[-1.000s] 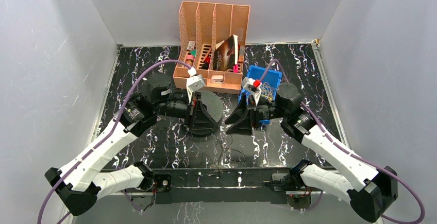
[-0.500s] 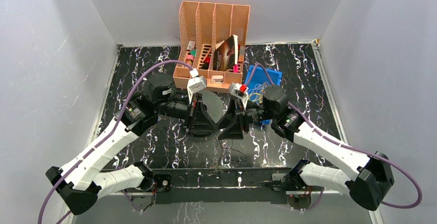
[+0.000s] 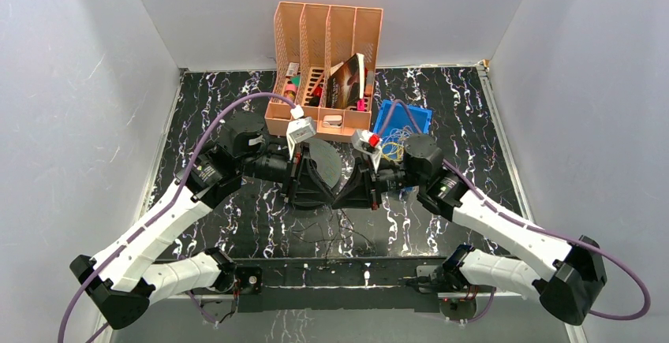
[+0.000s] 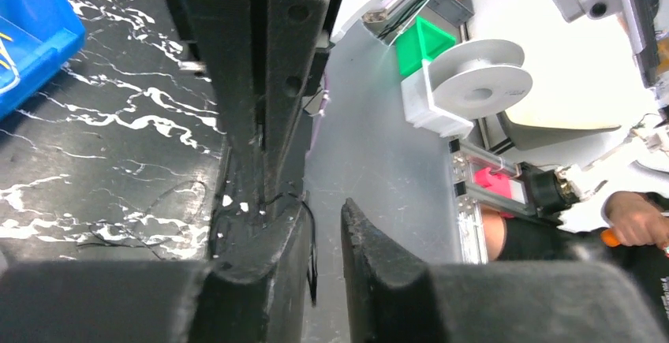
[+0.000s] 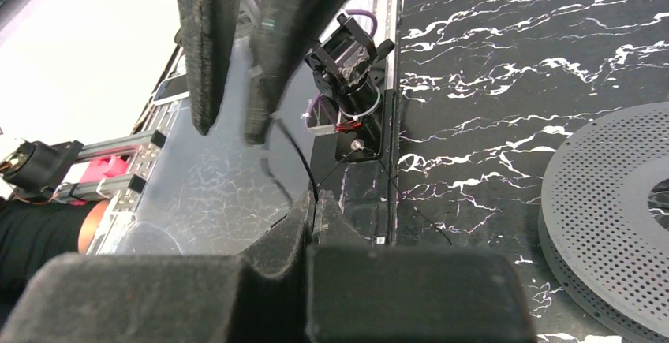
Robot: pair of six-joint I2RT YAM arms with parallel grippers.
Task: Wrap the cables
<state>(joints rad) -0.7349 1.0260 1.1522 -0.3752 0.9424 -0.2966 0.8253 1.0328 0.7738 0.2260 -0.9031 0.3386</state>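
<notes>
Top external view shows the two arms meeting tip to tip over the middle of the bench [image 3: 489,138], on the near side of the grey spool [image 3: 327,162]. The right gripper [image 5: 314,201] has its jaws pinched tight on a thin black cable [image 5: 302,162]. The left gripper [image 4: 322,213] has its jaws a little apart, and that cable hangs by one of its tips.

Black marbled table [image 3: 213,98] carried a peach organiser [image 3: 327,27] at rear, blue bin [image 3: 414,112] beside it, grey perforated spool [image 3: 326,160] at centre, thin cables [image 3: 345,235] strewn toward the front.
</notes>
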